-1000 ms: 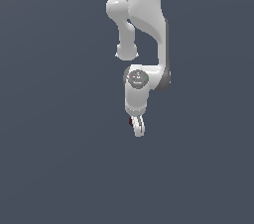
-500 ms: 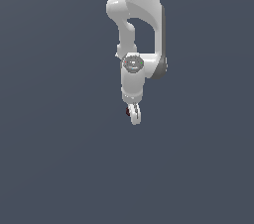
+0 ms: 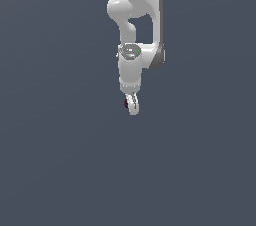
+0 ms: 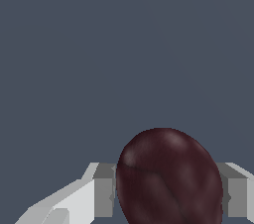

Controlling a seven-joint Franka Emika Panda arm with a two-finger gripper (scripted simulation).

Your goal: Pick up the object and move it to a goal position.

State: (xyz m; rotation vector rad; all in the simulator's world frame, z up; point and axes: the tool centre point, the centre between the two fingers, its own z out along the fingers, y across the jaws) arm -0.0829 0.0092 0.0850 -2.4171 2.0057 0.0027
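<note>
The object is a small dark maroon ball with a mottled surface. In the wrist view the ball [image 4: 168,178] fills the space between the two grey finger pads [image 4: 104,191], which press on both of its sides. In the exterior view only a sliver of the ball [image 3: 126,103] shows at the edge of the white fingers. My gripper [image 3: 132,106] hangs at the end of the white arm, pointing down, and is shut on the ball, holding it above the flat grey ground.
The white arm [image 3: 137,30] comes down from the upper middle of the exterior view. Only a plain dark grey-blue surface [image 3: 60,170] lies around and below the gripper.
The gripper, holding the ball, has risen and drifted slightly toward the exterior view's left. The wrist has turned, so the hand now faces the camera more squarely.
</note>
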